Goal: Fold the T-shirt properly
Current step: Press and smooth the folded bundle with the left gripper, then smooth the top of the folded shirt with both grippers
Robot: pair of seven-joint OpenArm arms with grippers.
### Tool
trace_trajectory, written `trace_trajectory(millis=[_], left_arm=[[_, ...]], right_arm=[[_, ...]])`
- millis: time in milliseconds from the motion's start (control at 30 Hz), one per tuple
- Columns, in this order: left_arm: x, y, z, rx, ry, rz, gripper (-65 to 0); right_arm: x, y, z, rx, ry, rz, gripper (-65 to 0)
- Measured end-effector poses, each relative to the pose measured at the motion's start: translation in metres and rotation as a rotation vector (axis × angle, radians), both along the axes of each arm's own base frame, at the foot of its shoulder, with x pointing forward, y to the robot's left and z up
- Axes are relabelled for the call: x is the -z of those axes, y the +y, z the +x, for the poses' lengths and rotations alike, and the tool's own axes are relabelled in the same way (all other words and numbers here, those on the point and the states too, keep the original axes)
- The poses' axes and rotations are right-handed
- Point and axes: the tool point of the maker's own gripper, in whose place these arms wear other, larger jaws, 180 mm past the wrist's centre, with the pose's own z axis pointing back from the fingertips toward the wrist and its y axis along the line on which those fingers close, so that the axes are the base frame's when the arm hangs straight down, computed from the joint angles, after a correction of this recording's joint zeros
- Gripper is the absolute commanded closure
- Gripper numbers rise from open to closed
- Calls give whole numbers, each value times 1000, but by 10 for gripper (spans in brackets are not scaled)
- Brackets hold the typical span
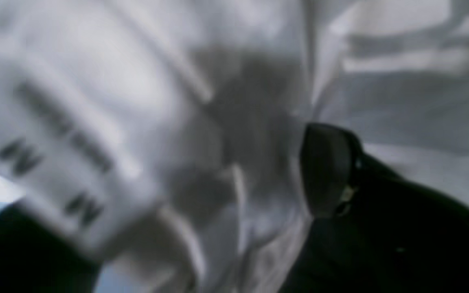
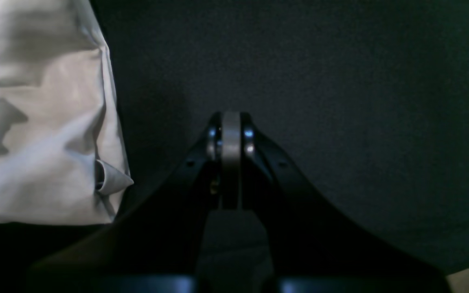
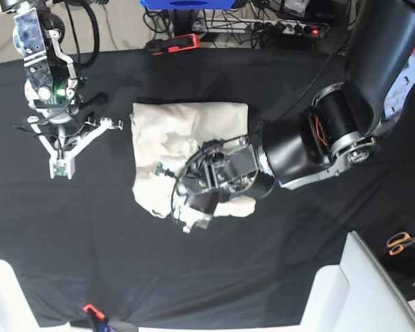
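The T-shirt [image 3: 187,135] lies near the middle of the black-covered surface [image 3: 297,256] as a compact, roughly rectangular bundle, so the folding looks well along; the judgement here is that a fold is being laid down or pressed at the bundle's near edge.

Near to far: at the near edge of the scene a small orange-tipped tool [image 3: 90,309] rests on the cloth, and at the near right orange-handled scissors [image 3: 400,241] lie on the black cover. Both are well apart from the shirt and do not interfere.

Next comes the left end effector [image 3: 194,200], low over the near edge of the bundle. Its wrist view is badly blurred: one dark finger [image 1: 328,171] shows against cream fabric and nothing can be seen pinched against it, and the jaws stand apart. Its arm covers the bundle's right part, hiding how neat that side is.

The right end effector [image 2: 231,134] sits to the left of the shirt, jaws closed together and empty, over bare black cloth with the shirt's edge just beside it.

Farther off, cables and a power strip [image 3: 283,26] lie beyond the surface.

The next move probably calls for lifting the left arm straight clear without dragging the fabric, then checking the fold's edges.
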Motion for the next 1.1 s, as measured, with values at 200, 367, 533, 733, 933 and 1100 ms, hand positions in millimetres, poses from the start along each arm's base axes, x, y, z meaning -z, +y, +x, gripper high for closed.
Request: trace_trajectory(millis=[200,367,533,733,933,1100], left_arm=[[-7,10,23,-75,-16,-49,-574],[-23,16,53,-81,-118,-50,-650],[-31,-5,58,-95,-130,-94,-650],[-32,-24,52,-75,-122,-126,-650],[-65,-26,51,-154,-203,-183,-433],[-118,-17,37,-288,-321,-392,0]], right_arm=[[-1,0,1,-2,-3,0,-6],[-1,1,2,-3,-3,1,-6],[-1,1,2,-4,-4,0,-6],[-5,1,7,-4,-18,1,-6],[-4,2,7,-6,-15,2,-6],[-2,10,3,-39,-11,-3,-6]])
